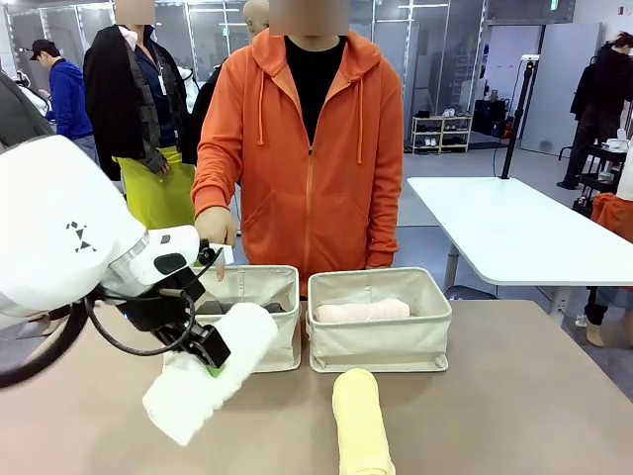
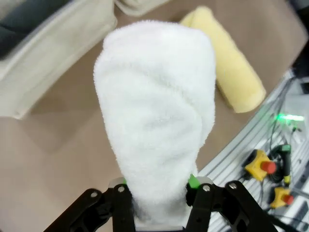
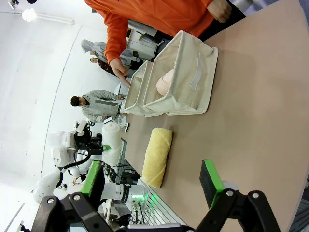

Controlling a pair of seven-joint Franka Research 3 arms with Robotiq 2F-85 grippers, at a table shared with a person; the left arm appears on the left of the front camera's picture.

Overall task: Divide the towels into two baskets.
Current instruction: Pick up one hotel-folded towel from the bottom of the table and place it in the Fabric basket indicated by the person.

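The left gripper [image 2: 157, 189] is clenched on the white towel [image 1: 188, 401] and holds the roll clear of the bench [image 1: 514, 396], just in front of the left basket [image 1: 282, 346]. The person's hand [image 1: 216, 230] points at that basket's rim, probably marking the drop target. The right gripper [image 3: 154, 188] is released and empty, apparently free for the yellow towel [image 1: 361, 426] lying on the bench before the right basket [image 1: 381, 341], which already contains the pink towel [image 1: 361, 311].
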